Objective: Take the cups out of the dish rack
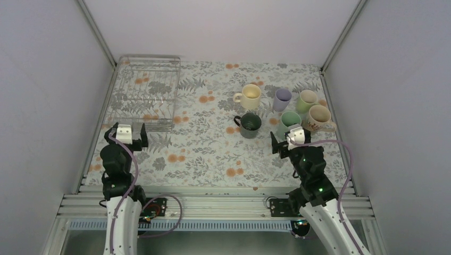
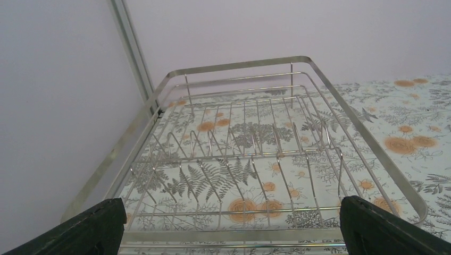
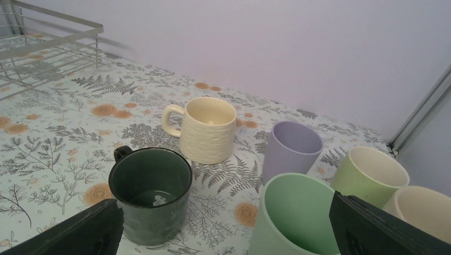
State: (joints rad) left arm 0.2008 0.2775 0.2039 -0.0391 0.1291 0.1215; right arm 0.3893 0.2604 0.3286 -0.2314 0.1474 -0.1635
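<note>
Cups (image 1: 282,99), six in all, upright in a tight cluster on the right half of the floral table (image 1: 202,154), well apart from the dish rack (image 1: 142,93) at far left (task likely complete). Left end effector (image 1: 127,129) just short of the rack's near rim, right end effector (image 1: 290,139) just before the mint-green tumbler (image 1: 291,119), both spread wide and holding nothing, probably for want of anything left to grasp. Left wrist only: bare prongs (image 2: 234,143), no cup among them. Right wrist only: mint-green tumbler nearest, cream-yellow mug (image 3: 207,130) and lilac tumbler (image 3: 291,151) behind.
</note>
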